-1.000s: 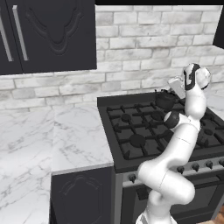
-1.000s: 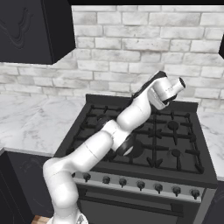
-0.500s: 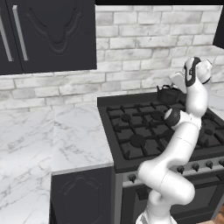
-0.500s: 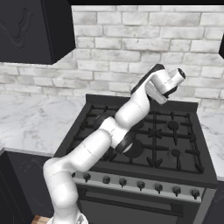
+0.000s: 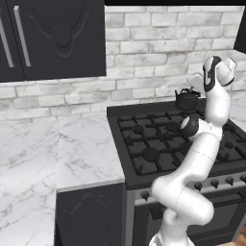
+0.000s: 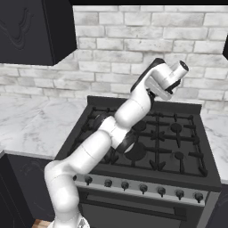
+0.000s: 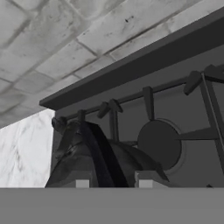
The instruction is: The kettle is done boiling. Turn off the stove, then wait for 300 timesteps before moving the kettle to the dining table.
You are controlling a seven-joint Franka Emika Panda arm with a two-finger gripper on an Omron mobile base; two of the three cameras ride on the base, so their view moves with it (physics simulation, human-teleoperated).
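Gripping the arched handle of the black kettle [image 7: 94, 162] between narrowed gripper [image 7: 111, 183] tips, lifted above the stove [image 5: 158, 144] near its back right corner; beyond, grates, a round burner [image 7: 159, 144], then brick wall [image 7: 57, 39].

Kettle [image 5: 186, 100] glossy black; stove [image 5: 158, 139] matt cast-iron grates.

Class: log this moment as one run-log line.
phase: lift | end effector: shut on kettle handle | kettle: above stove rear
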